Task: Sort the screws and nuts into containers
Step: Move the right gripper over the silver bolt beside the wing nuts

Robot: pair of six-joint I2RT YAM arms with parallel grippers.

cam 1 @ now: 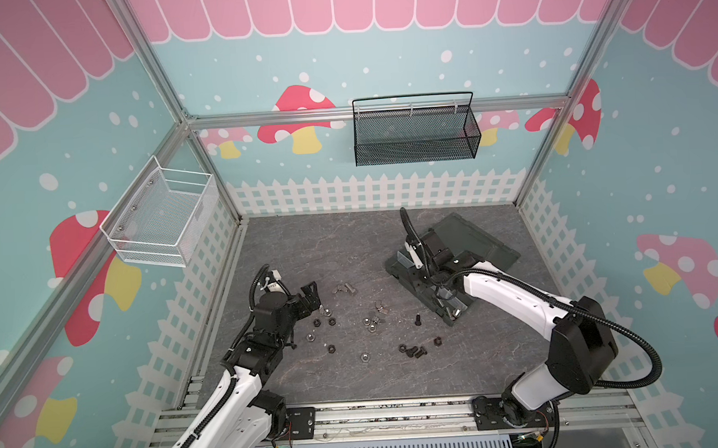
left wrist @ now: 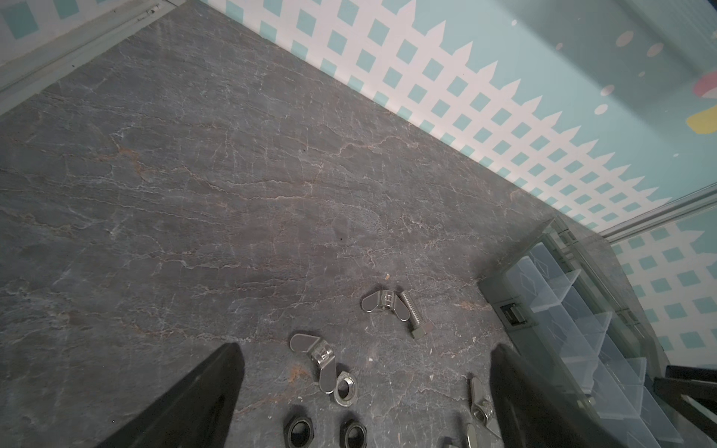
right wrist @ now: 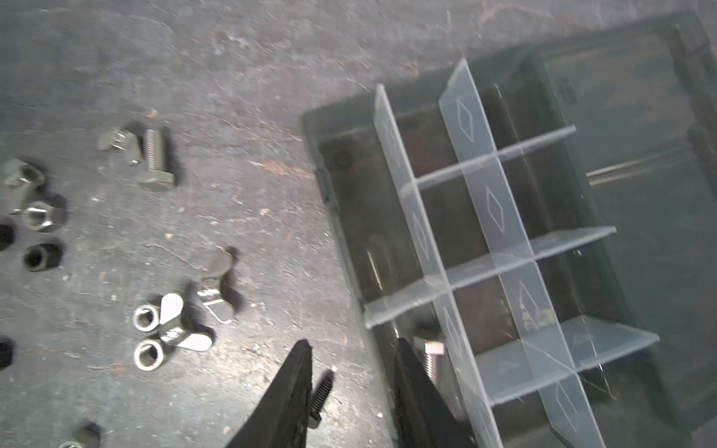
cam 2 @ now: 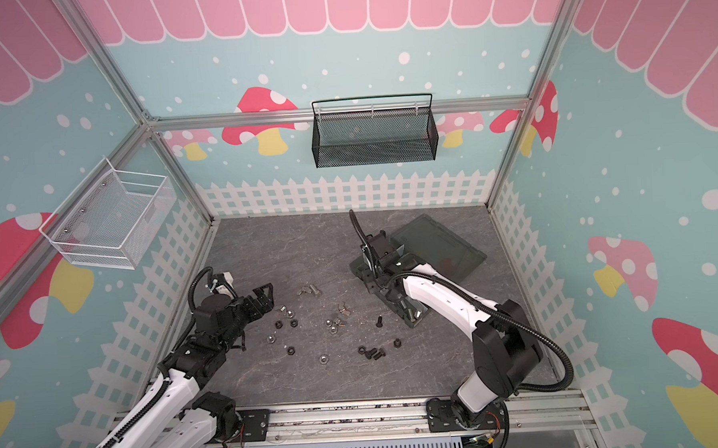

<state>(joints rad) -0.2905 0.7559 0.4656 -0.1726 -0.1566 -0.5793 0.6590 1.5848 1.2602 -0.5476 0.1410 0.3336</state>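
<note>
The right gripper (right wrist: 353, 391) has its black jaws parted with nothing between them. It is raised above the long wall of the flat dark grey translucent plastic organizer box (right wrist: 349, 201), both fingers clear of the end compartment. A shiny silver hex-head screw (right wrist: 432, 358) lies free in that compartment, well below the raised fingers. A short black screw (right wrist: 321, 393) lies on the table just outside the box wall, also well below the fingers.

The left gripper (left wrist: 364, 403) is well away from the box, spread wide and empty. It hangs over loose hardware: a black hex nut (left wrist: 297, 430), and a silver hex nut (left wrist: 344, 388) touching a silver wing nut (left wrist: 318, 358). More nuts and screws lie scattered between there and the box.

The main risk is probably in lowering the right gripper here. A sideways move once it is down could catch the wall or a whitish clear divider (right wrist: 485, 201), dragging the box or unseating the divider. A lowered finger could also flick the black screw away. For the left gripper, closing on the touching pieces could pinch two at once, or squirt a nut out sideways.
</note>
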